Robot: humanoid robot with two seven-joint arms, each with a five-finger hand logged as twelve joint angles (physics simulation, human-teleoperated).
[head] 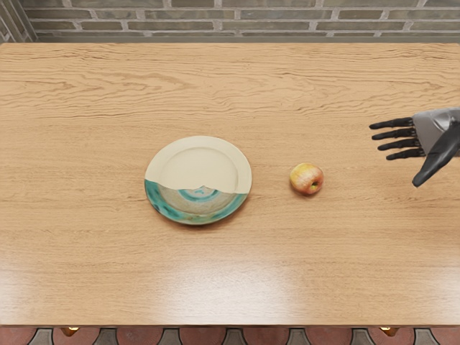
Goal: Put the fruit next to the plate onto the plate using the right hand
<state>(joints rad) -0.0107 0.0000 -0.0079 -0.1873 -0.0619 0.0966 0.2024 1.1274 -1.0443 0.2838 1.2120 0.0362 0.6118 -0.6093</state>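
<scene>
Two things out on the wooden tabletop (215, 86), plate and fruit, side by side near the middle. Round plate (198, 164) lying flat, cream across the far half, teal with a swirled pattern across the near half, a jagged line between the two glazes. Off to its right, a small apple (306, 178), red blushing into yellow, resting on the bare wood, a dark dimple on its near side. Near the plate but not touching, a strip of wood showing between rim and fruit. Not on the plate yet. Over at the right edge, wrist cut off by the frame, the right hand (424, 140): grey palm block, dark fingers (392, 134) stretched out and fanned, tips pointing left, thumb angled down and away from the rest. Wide open, nothing in its grasp. Well apart from the apple, off to its right and a touch farther up the picture. Behind the tabletop's far edge, a grey brick wall (215, 18); below the near edge, a sliver of tiled floor (165, 336).
</scene>
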